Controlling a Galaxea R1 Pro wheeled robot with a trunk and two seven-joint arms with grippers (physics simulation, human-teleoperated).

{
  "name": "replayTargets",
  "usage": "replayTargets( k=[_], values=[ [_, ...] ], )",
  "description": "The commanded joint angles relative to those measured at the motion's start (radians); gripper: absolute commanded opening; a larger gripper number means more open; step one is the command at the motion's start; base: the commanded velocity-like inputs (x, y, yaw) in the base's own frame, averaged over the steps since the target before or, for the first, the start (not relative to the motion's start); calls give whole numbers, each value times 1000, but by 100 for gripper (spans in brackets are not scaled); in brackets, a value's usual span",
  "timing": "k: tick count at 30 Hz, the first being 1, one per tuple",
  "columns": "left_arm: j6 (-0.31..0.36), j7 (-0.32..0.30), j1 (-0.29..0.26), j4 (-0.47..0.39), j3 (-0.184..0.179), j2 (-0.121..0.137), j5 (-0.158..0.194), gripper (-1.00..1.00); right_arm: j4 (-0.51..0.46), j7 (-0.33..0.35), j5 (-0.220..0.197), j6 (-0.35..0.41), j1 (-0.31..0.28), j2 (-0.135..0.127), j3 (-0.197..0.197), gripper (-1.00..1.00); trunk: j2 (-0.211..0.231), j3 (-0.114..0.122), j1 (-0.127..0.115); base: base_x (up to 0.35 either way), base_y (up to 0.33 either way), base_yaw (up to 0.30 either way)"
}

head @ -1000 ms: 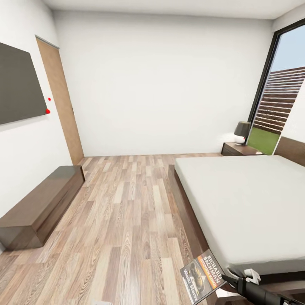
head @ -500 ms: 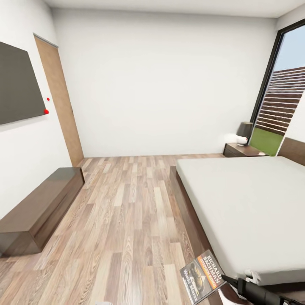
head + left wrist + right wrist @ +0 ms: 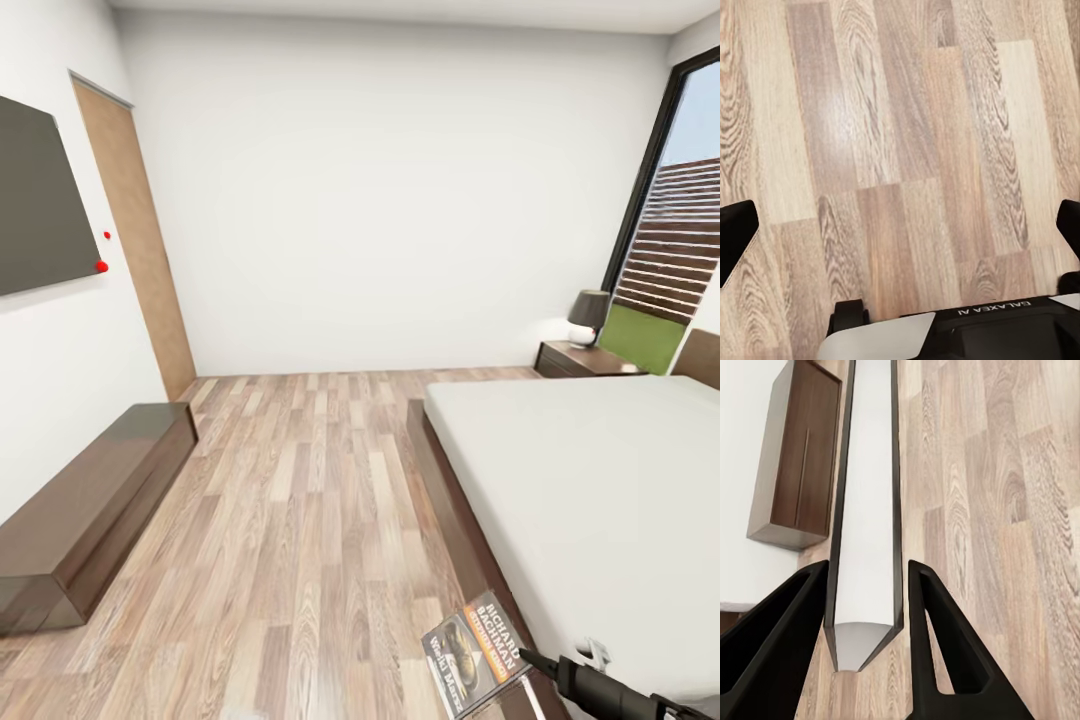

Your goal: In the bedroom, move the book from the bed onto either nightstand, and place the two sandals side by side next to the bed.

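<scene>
At the near left corner of the bed (image 3: 600, 480), my right gripper (image 3: 866, 585) is clamped on the one book (image 3: 476, 650), both fingers (image 3: 937, 652) pressed against its covers, holding it over the wood floor (image 3: 300, 520) beside the bed frame. My left gripper (image 3: 900, 232) hangs over bare planks, its two fingertips wide apart. One nightstand (image 3: 585, 360) stands far right against the wall beyond the bed, carrying one dark-shaded lamp (image 3: 588, 315). One long low dark cabinet (image 3: 90, 500) runs along the left wall under one dark screen (image 3: 40, 195).
</scene>
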Motion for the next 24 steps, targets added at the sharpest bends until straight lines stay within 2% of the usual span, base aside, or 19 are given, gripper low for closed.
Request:
replayTargets(
  k=[1, 21, 24],
  values=[
    [-3, -3, -1, 1, -8, 0, 10, 100, 3, 5, -11, 6, -2, 7, 4, -100, -1, -1, 1, 331, 5, 0],
    [-2, -4, -1, 1, -8, 0, 11, 100, 3, 5, -11, 6, -2, 13, 3, -100, -1, -1, 1, 332, 0, 0],
    [-1, -36, -1, 1, -8, 0, 11, 100, 3, 5, -11, 6, -2, 13, 3, -100, -1, -1, 1, 333, 0, 0]
  ],
)
